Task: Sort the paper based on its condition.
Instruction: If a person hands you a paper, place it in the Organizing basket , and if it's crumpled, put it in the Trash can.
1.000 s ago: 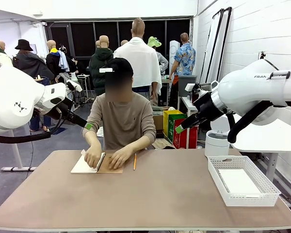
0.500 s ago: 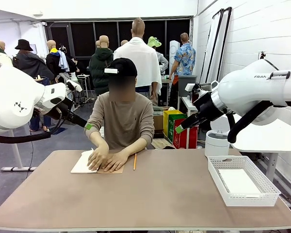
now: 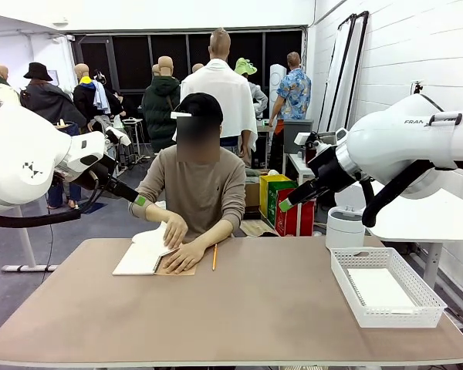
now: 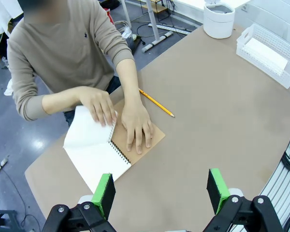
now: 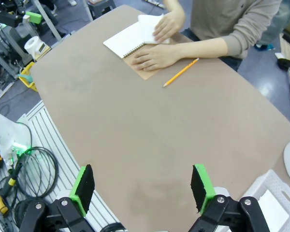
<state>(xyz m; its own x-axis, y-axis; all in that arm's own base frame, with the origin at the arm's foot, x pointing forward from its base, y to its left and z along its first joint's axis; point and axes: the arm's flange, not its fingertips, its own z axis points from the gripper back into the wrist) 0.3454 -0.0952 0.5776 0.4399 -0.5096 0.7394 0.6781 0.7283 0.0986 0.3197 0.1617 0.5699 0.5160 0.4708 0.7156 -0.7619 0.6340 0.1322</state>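
Observation:
A spiral notebook (image 3: 143,260) lies open at the far left of the table in front of the person. One of the person's hands (image 3: 174,229) lifts a white page from it, the other (image 3: 187,256) presses on its brown cover (image 4: 147,145). A plain white sheet of paper (image 3: 380,289) lies flat in the white lattice basket (image 3: 428,297) at the right. My left gripper (image 3: 141,201) hangs open high above the table's left side, its jaws (image 4: 160,191) wide apart and holding nothing. My right gripper (image 3: 285,205) is raised at the right, also open (image 5: 142,186).
A yellow pencil (image 3: 214,257) lies just right of the notebook. A white cylindrical bin (image 3: 345,227) stands on the table at its right far corner. The brown table (image 3: 255,316) is bare across its middle and front. Cables and gear (image 5: 19,164) lie on the floor beside it.
The person's hand, flat on the notebook before, has lifted a white page up off it. Both arms have stayed still.

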